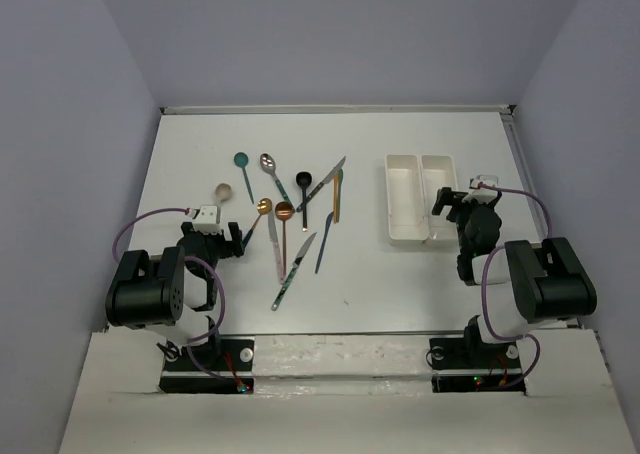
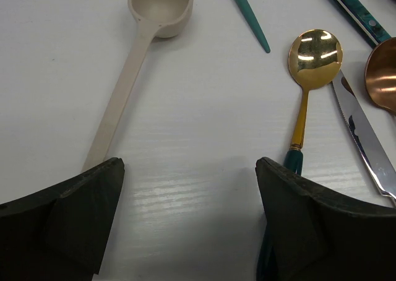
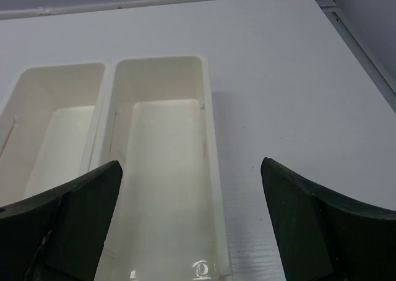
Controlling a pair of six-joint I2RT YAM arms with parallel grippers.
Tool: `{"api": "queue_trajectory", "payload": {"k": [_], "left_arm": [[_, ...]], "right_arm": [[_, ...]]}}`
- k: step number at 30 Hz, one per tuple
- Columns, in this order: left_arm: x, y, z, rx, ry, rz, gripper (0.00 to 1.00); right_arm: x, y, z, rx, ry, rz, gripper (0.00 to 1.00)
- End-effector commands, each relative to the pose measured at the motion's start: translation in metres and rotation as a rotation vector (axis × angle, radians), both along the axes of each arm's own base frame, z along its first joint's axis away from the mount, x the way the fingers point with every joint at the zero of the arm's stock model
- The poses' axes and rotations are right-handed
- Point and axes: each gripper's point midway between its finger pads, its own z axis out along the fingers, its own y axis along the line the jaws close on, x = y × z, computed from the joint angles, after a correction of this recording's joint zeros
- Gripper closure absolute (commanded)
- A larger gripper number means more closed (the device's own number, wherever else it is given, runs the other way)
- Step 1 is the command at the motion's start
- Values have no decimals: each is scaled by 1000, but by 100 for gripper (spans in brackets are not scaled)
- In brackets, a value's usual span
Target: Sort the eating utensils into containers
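Utensils (image 1: pixel 284 211) lie scattered on the bench (image 1: pixel 400 294) well left of the empty white trays (image 3: pixel 212 138), so the wide-open left claw (image 2: pixel 189 169), poised between beige spoon (image 2: pixel 127 77) and gold spoon (image 2: pixel 315 51), should centre over one handle before closing, while the right claw (image 3: pixel 192 169) gapes wide above the trays.

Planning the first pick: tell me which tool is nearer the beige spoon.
Left. The left tool hangs open right at the handle end of the beige spoon. The right tool is far off on the other side, open over the trays.
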Motion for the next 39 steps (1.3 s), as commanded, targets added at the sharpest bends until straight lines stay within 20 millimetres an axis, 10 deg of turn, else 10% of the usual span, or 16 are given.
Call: {"api": "queue_trajectory", "payload": {"k": [1, 12, 13, 14, 15, 17, 19, 26, 39], "left_arm": [[-2, 1, 170, 71, -718, 9, 1], [1, 1, 187, 133, -623, -79, 1], [17, 10, 254, 177, -700, -42, 1], [33, 30, 229, 185, -484, 29, 1], [44, 36, 282, 235, -511, 41, 2], [50, 43, 281, 303, -402, 36, 5], [47, 44, 273, 365, -263, -6, 14], [38, 41, 149, 371, 351, -219, 19], [71, 49, 43, 305, 614, -201, 18]], "right_arm": [[6, -12, 30, 11, -89, -70, 0], [-19, 18, 122, 158, -86, 78, 7], [-19, 22, 130, 168, -75, 94, 9], [-19, 28, 136, 191, -57, 124, 10], [-19, 34, 146, 227, -16, 142, 14], [-22, 54, 157, 265, 30, 242, 20], [-28, 68, 172, 305, 57, 312, 27], [-40, 70, 163, 275, 173, 284, 28], [-38, 85, 131, 275, 285, 368, 17]]}}
